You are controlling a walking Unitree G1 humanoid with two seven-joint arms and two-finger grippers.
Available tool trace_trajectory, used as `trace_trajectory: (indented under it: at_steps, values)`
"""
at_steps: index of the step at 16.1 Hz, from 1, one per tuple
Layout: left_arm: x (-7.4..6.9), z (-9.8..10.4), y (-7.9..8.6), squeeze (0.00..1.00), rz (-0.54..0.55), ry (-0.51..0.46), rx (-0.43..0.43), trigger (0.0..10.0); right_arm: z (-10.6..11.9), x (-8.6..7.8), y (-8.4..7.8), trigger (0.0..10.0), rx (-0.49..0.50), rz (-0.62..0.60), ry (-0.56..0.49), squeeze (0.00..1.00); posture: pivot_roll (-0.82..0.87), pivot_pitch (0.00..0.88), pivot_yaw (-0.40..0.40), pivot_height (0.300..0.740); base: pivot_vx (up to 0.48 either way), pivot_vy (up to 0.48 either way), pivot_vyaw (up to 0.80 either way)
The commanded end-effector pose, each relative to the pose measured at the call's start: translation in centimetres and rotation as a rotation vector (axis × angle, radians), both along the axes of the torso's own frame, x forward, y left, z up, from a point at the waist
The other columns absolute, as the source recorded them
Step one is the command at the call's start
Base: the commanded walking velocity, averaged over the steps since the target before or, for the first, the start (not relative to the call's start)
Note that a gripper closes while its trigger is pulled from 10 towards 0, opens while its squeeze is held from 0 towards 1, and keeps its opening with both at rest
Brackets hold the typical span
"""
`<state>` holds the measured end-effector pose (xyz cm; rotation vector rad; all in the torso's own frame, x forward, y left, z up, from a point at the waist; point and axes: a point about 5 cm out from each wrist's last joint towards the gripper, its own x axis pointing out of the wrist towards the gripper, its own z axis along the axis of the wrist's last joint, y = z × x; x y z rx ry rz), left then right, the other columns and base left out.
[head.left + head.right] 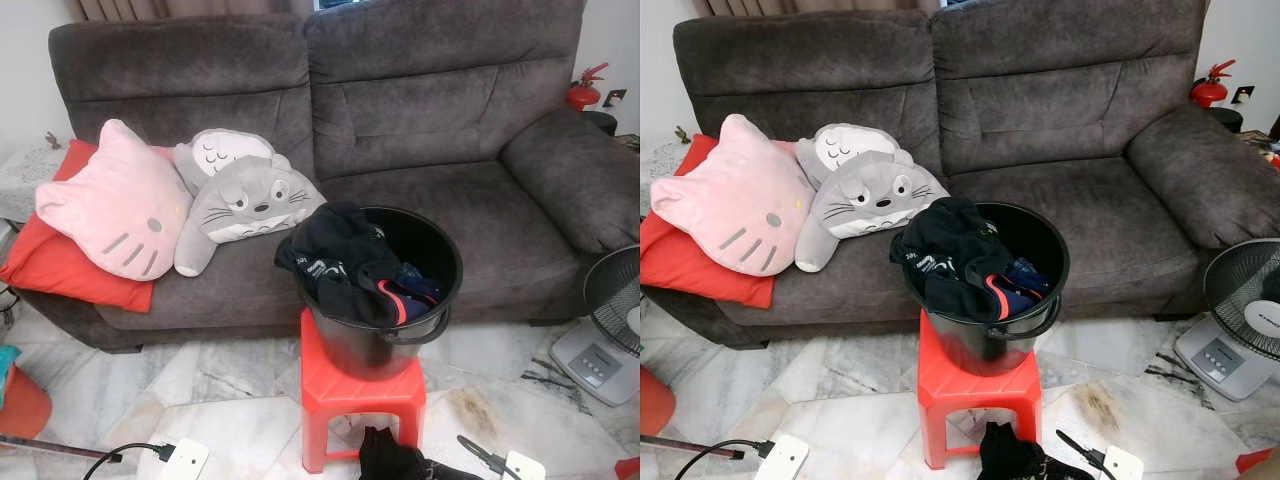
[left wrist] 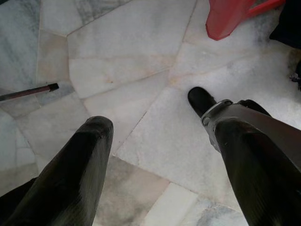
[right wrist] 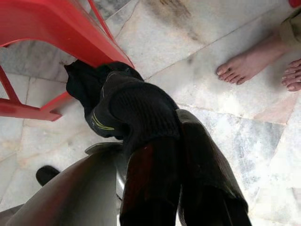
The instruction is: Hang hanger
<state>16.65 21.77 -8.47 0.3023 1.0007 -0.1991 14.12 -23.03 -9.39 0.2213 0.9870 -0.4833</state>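
Right claw (image 3: 174, 141) clamped on black knit garment (image 3: 117, 101) w/ yellow-green trim, by red stool (image 3: 47, 28); left claw (image 2: 155, 146) wide open, empty

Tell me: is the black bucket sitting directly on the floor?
No. The black bucket, with dark clothes in it, stands on top of a red plastic stool in front of the grey sofa.

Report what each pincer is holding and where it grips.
The right pincer is shut on a black garment, pinched at one bunched end, beside the red stool. The left pincer is open above the floor, holding nothing.
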Motion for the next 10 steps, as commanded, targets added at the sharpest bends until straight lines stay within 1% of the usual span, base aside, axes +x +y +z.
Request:
trace_trajectory:
  at_steps: [1,2,3,10]
  values:
    - [-0.22,-0.01,0.53,0.00,0.005,0.015,0.011,10.0,-0.10,-0.29,-0.01,10.0,0.002,-0.003,0.002,0.00,-0.28,0.000,0.094,0.740,0.000,0.000,0.00]
    - [-0.22,-0.01,0.53,0.00,0.006,0.016,0.012,10.0,-0.04,-0.21,-0.10,10.0,-0.006,0.014,0.001,0.00,-0.28,0.000,0.094,0.740,0.000,0.000,0.00]
    - [-0.23,-0.02,0.54,0.00,0.006,0.016,0.013,10.0,0.03,-0.10,-0.18,10.0,-0.018,0.031,-0.003,0.00,-0.28,0.000,0.093,0.740,0.000,0.000,0.44]
    - [-0.24,-0.04,0.47,0.00,0.005,0.018,0.013,10.0,-0.07,-0.24,0.01,10.0,-0.034,0.060,0.013,0.00,-0.27,0.000,0.092,0.740,0.000,0.000,0.80]
